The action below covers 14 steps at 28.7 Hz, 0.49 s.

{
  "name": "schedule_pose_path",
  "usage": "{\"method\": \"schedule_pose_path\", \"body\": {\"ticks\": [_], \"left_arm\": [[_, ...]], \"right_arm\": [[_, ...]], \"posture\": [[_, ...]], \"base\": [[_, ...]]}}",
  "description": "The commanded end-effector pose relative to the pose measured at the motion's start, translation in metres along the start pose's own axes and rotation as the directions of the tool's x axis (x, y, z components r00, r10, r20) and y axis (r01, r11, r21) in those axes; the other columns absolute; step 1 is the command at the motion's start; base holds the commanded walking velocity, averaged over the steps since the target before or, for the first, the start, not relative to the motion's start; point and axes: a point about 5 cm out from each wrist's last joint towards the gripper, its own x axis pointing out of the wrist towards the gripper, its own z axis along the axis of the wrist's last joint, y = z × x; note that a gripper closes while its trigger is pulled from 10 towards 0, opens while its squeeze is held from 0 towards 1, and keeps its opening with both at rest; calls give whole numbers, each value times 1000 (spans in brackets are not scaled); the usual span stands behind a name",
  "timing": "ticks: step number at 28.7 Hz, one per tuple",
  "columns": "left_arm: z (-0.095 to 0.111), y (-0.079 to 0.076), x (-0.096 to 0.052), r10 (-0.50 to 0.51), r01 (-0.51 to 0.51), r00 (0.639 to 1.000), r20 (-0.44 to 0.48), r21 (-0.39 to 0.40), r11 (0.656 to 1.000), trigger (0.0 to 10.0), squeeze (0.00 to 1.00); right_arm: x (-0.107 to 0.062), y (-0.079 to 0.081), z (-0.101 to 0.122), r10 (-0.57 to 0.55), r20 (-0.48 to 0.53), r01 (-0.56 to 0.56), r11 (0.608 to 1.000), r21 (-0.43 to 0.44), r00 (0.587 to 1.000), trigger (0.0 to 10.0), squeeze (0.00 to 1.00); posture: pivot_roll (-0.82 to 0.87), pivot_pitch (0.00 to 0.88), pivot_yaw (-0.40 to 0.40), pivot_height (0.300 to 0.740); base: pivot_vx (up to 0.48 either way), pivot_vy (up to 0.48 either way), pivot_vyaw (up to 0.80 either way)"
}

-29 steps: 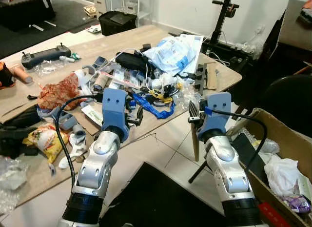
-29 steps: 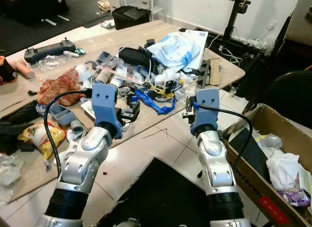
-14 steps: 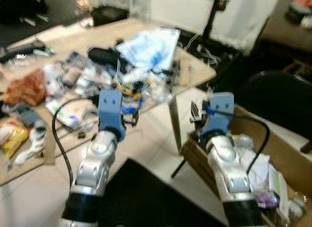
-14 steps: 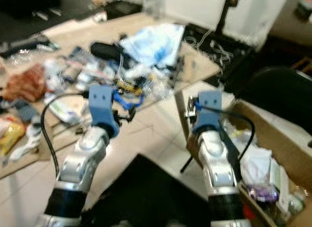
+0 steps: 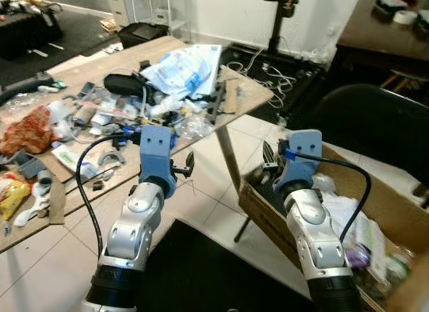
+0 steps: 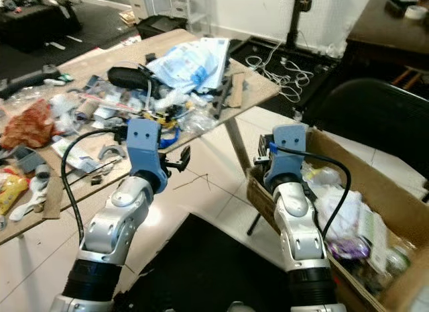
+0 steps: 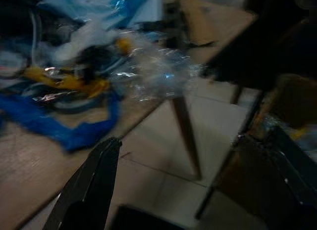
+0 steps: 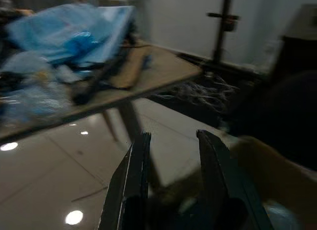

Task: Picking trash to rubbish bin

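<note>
Mixed trash covers the wooden table: a blue and white plastic bag, a red-orange wrapper, a blue strap and crumpled clear plastic. A brown cardboard box holding white and other trash stands on the floor at the right. My left gripper hovers open over the tiles just off the table's near edge, holding nothing. My right gripper is open and empty, raised at the box's near left corner.
A black chair stands behind the box. A black stand and loose cables sit by the far wall. The table leg comes down between my grippers. A black mat lies on the tiles below my arms.
The camera has swung right: the table slid left and the box fills more of the right side. Both arms keep the same raised pose with empty grippers.
</note>
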Motion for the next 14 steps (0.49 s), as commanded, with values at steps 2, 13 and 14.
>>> {"method": "schedule_pose_path", "body": {"ticks": [2,13,14], "left_arm": [[-5,5,-1,19,-20,1000,-19,-5,1000,10000,0],[-8,7,-3,20,-20,999,-48,2,1000,10000,0],[-8,8,-3,25,-25,998,-49,4,1000,10000,0]], "right_arm": [[-1,5,0,17,0,-17,1000,14,1000,10000,0],[-1,6,-1,19,3,-19,1000,22,1000,10000,0],[-1,6,-1,19,2,-19,1000,22,1000,10000,0]], "posture": [[21,135,16,740],[22,131,19,740],[22,131,19,740]], "base": [[0,0,0],[0,218,0],[0,0,0]]}}
